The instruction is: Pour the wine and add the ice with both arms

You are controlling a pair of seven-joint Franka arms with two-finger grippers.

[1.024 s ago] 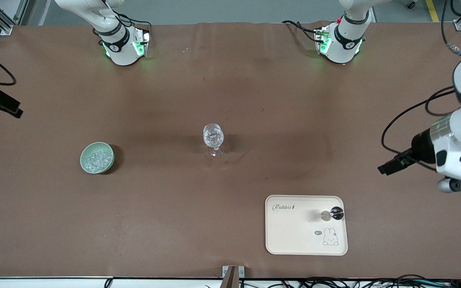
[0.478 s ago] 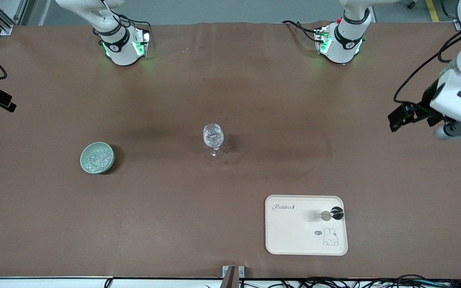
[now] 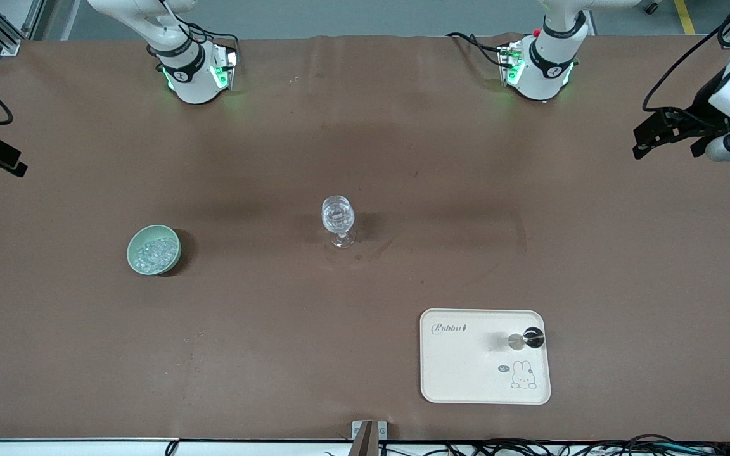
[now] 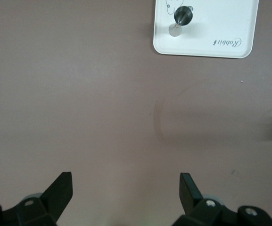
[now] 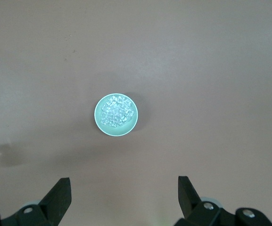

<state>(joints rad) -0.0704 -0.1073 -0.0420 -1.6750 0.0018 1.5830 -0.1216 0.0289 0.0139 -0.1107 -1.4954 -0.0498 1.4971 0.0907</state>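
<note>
A clear wine glass (image 3: 338, 218) stands mid-table. The ice (image 3: 153, 251) lies heaped in a pale green bowl (image 3: 134, 259) toward the right arm's end; the right wrist view looks straight down on that ice (image 5: 116, 110). A small stemmed glass of dark wine (image 3: 532, 337) stands on a cream tray (image 3: 460, 373), nearer the front camera. No wine shows in the clear glass. My left gripper (image 3: 642, 140) hangs open and empty over the left arm's end of the table, its fingers (image 4: 60, 188) wide apart. My right gripper (image 3: 13, 161) hangs open and empty over the table's edge at the right arm's end.
The brown table cover (image 3: 276, 342) runs under everything. Both green-lit arm bases (image 3: 197, 76) stand along the robots' side. A metal bracket (image 3: 368, 434) sits at the table edge nearest the front camera. Cables (image 3: 593, 446) trail along that edge.
The left arm has swung up and back toward its base, away from the tray. The right gripper drew slightly toward the table's edge, then held still. Both stayed open.
</note>
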